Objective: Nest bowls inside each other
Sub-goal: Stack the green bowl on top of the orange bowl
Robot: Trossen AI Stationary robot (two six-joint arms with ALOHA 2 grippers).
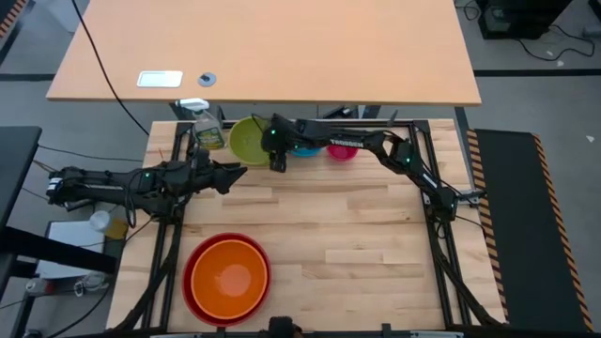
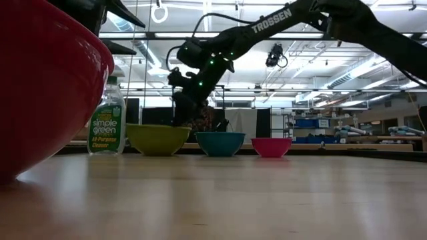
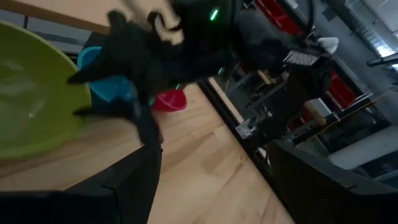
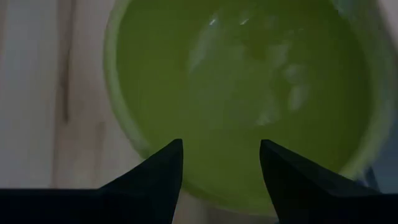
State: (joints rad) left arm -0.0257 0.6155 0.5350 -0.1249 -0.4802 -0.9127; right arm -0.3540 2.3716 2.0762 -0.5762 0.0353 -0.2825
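Observation:
The orange bowl (image 1: 230,275) sits nested in the red bowl (image 1: 192,282) near the table's front left. Along the far edge stand the yellow-green bowl (image 1: 246,141), the blue bowl (image 1: 306,150) and the pink bowl (image 1: 342,151), each on its base. My right gripper (image 4: 221,149) is open and slants down over the yellow-green bowl (image 4: 249,93), its fingertips above the bowl's inside, touching nothing. It hangs just above that bowl (image 2: 157,139) in the low view. My left gripper (image 1: 237,175) stands open at mid-left, short of the yellow-green bowl, and holds nothing.
A spray bottle (image 1: 207,127) stands at the far left corner, close beside the yellow-green bowl. The right arm (image 1: 376,141) reaches along the far edge over the blue and pink bowls. Bare wood (image 1: 357,235) spreads across the table's middle and right.

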